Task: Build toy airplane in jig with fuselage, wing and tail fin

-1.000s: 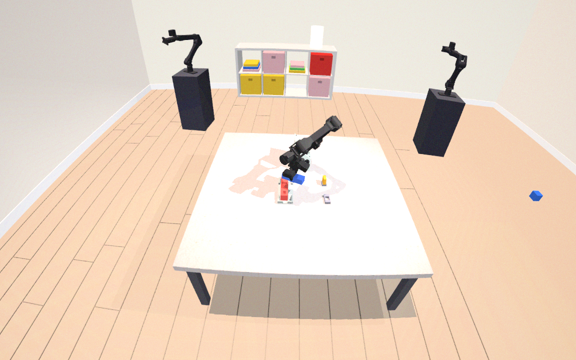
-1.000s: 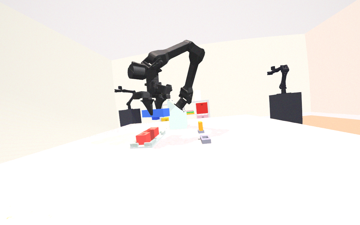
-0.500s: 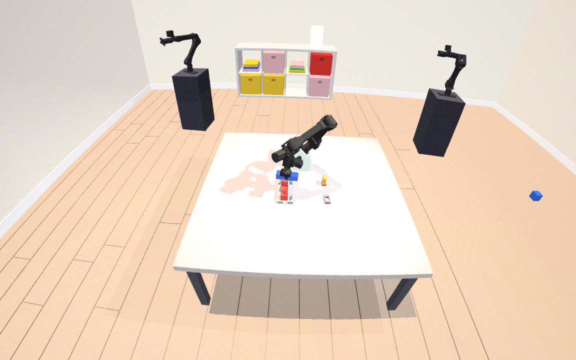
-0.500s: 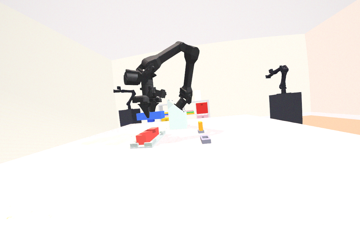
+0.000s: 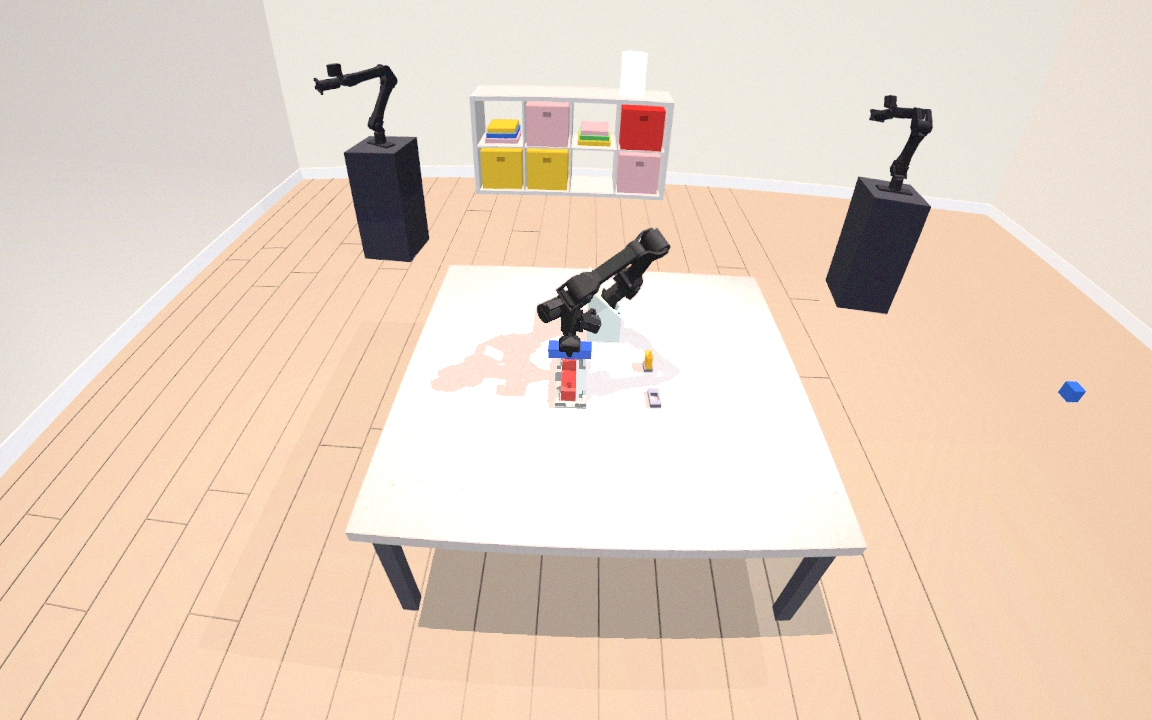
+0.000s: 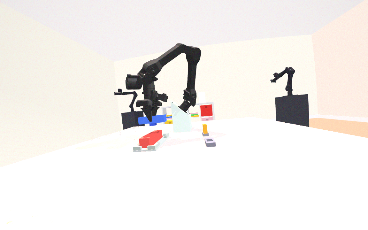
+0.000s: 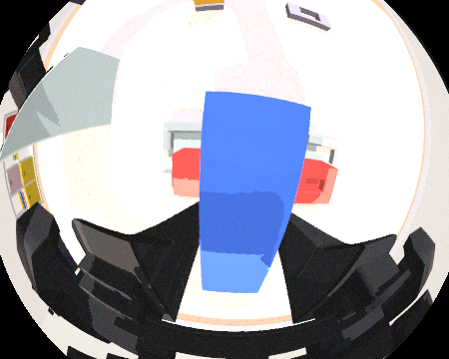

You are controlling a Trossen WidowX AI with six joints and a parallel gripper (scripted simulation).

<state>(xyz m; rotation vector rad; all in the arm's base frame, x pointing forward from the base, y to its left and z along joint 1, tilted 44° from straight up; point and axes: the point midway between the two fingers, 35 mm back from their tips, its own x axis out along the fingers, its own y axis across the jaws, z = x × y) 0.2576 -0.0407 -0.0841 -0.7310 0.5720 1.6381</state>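
Note:
The gripper (image 5: pixel 569 351) (image 6: pixel 152 118) (image 7: pixel 244 219) points down and is shut on the blue wing (image 5: pixel 583 350) (image 6: pixel 159 118) (image 7: pixel 254 150). The wing is level, in the air, crosswise to the red fuselage (image 5: pixel 567 390) (image 6: pixel 145 142) (image 7: pixel 186 166), with its tab pointing down. The fuselage lies lengthwise in the pale cradle (image 6: pixel 151 147) (image 7: pixel 182 127) and looks flat. One socket shows at one end in the wrist view; the wing hides the fuselage's middle there. The orange tail fin (image 5: pixel 648 358) (image 6: pixel 204 128) (image 7: pixel 209 2) stands upright in a small grey holder (image 6: pixel 205 134) (image 7: pixel 210 8).
A second grey holder (image 6: pixel 210 144) (image 7: pixel 321 23) is empty, in front of the fin's holder. A pale green slanted block (image 5: pixel 605 327) (image 6: pixel 181 123) (image 7: pixel 85 95) stands beside the arm's base. Shelves and two arms on dark pedestals are beyond the table (image 5: pixel 607 483).

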